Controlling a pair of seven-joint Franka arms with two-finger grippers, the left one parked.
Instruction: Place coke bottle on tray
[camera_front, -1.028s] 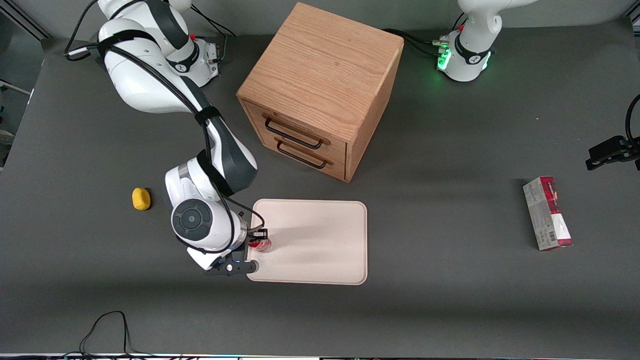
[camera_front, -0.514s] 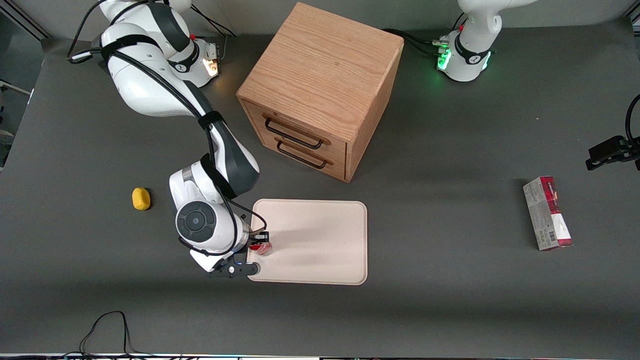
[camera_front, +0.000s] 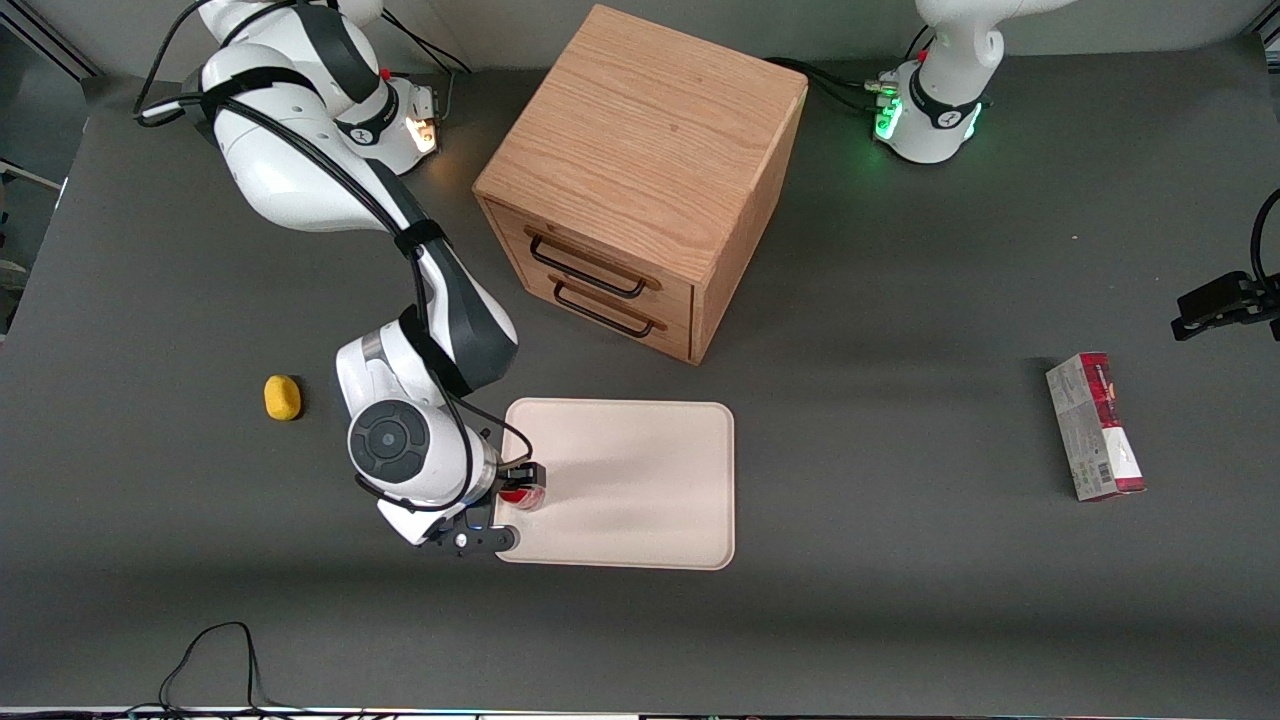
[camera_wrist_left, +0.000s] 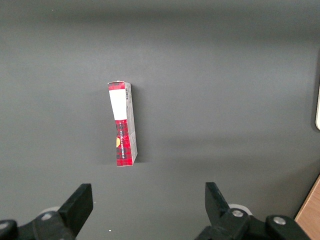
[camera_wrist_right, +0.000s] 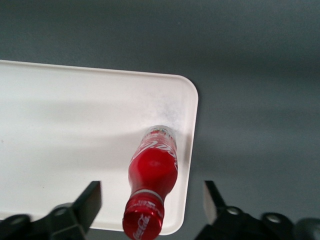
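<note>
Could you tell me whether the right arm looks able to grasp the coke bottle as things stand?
Probably yes: the gripper is open directly above the coke bottle, which stands on the tray with nothing between them.

Glossy red plastic coke bottle (camera_wrist_right: 152, 170) with a ribbed cap and clear base, standing between the spread matt black fingers (camera_wrist_right: 85, 202) of the hand (camera_wrist_right: 150, 207). Beneath it, smooth matt cream tray (camera_wrist_right: 75, 130). Around the tray, dull dark grey tabletop (camera_front: 900, 600). Farther off, grained oak-look wooden drawer box (camera_front: 640, 180).
</note>
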